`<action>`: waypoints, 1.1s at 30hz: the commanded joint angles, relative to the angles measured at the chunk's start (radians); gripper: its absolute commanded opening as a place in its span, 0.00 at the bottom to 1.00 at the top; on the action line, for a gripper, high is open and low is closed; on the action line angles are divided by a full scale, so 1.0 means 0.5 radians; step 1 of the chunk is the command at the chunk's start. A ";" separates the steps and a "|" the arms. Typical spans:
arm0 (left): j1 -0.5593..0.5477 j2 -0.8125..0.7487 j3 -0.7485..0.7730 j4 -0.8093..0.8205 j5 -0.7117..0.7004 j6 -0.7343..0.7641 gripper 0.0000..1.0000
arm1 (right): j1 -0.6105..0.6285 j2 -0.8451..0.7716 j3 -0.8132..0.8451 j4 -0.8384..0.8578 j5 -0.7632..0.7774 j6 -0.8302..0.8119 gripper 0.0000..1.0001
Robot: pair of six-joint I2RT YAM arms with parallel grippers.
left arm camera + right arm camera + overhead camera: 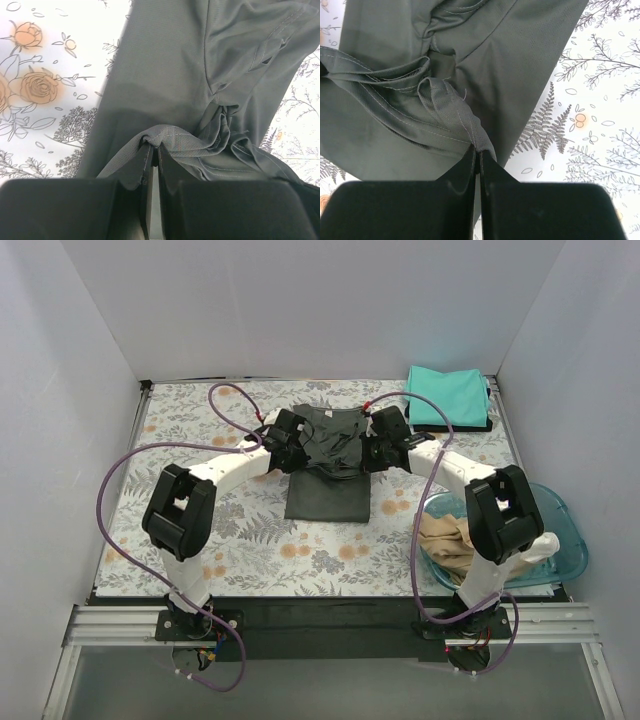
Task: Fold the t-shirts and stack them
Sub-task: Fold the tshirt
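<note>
Dark grey t-shirt (322,490), half folded: your left gripper (152,152) and right gripper (478,155) each pinch it. Teal t-shirt (447,395) is folded; tan t-shirt (447,538) awaits folding.

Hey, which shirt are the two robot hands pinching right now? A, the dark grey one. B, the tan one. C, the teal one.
A: the left hand and the right hand are each shut on a fold of the dark grey shirt, while the teal one lies folded at the far right corner and the tan one sits in the basin.
</note>
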 commanded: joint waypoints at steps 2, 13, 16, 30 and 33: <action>0.012 0.031 0.102 0.010 0.026 0.071 0.09 | -0.046 0.087 0.128 0.051 -0.111 0.004 0.03; 0.018 -0.171 0.005 -0.015 -0.075 0.049 0.84 | -0.099 -0.029 0.098 0.038 -0.338 -0.085 0.98; 0.018 -0.321 -0.124 -0.015 -0.103 0.025 0.85 | -0.099 -0.149 -0.028 0.044 -0.384 -0.076 0.98; 0.015 -0.974 -0.824 -0.033 0.084 -0.119 0.92 | -0.089 -1.268 -0.927 0.412 -0.128 0.050 0.98; 0.015 -1.030 -0.940 -0.027 0.158 -0.175 0.93 | -0.086 -1.339 -1.019 0.413 -0.358 0.062 0.98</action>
